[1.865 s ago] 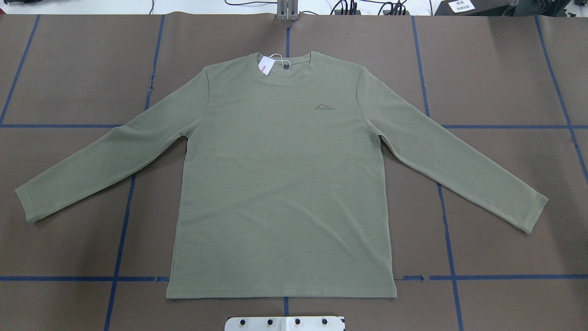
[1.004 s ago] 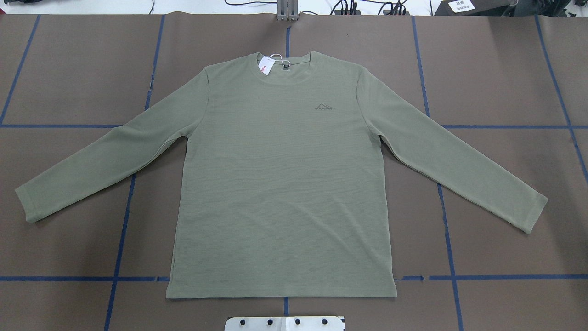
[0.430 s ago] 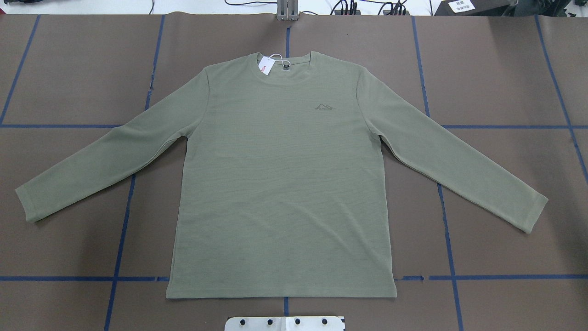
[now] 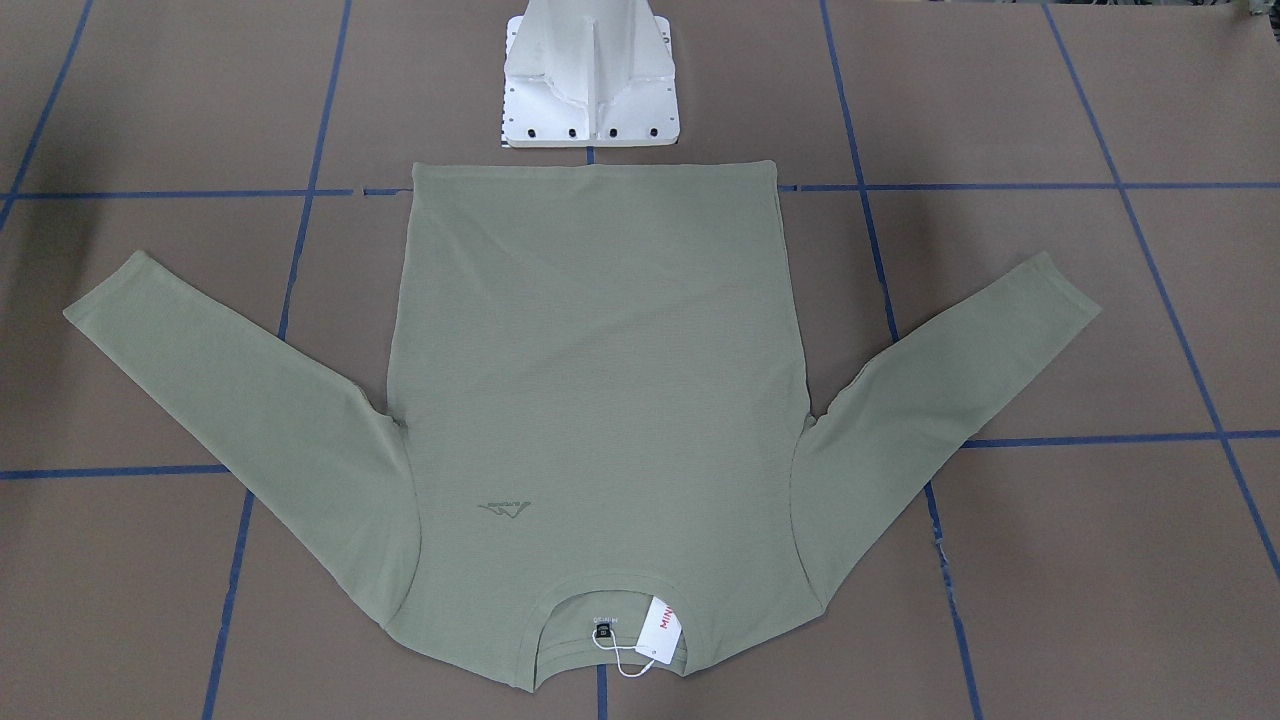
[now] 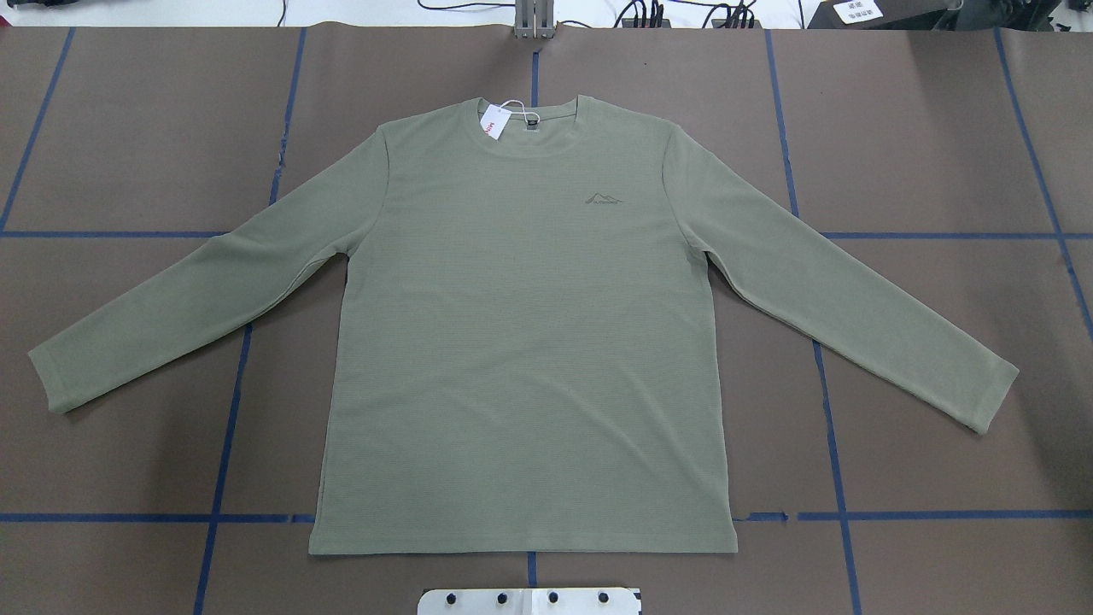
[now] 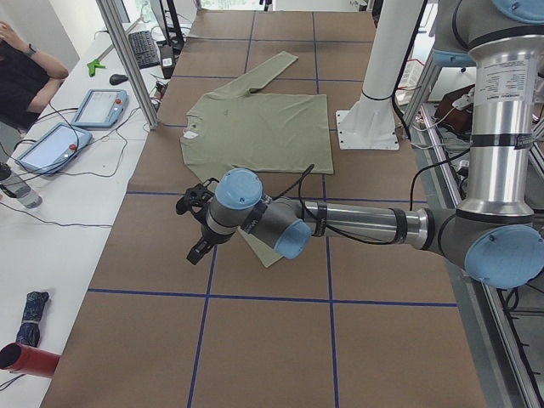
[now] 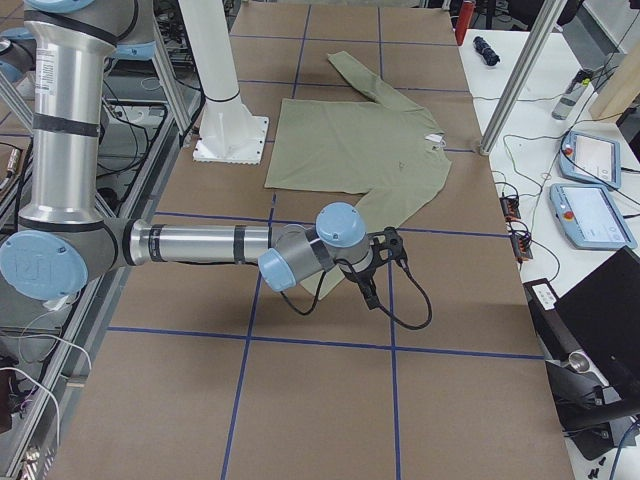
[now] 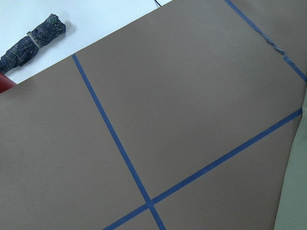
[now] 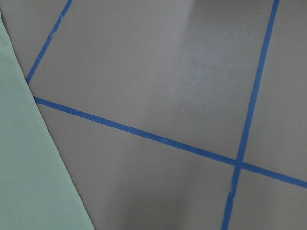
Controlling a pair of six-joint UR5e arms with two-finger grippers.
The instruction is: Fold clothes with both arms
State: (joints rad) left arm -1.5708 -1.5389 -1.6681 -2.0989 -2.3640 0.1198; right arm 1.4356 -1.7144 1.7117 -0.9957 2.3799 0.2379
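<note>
— Where's the shirt?
— I see the olive long-sleeved shirt (image 5: 521, 342) flat, sleeves spread, on the bench (image 5: 939, 128).
— End effectors?
— Left end effector (image 6: 198, 238) and right end effector (image 7: 380, 275) hover near its cuffs; I can't tell their opening.

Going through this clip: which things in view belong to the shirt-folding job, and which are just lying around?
Job:
olive shirt, flat and unfolded
left arm
right arm

Lying about:
dark plaid bundle, perhaps a folded umbrella
red cylinder
touchscreen pendants
keyboard
white pedestal
</note>
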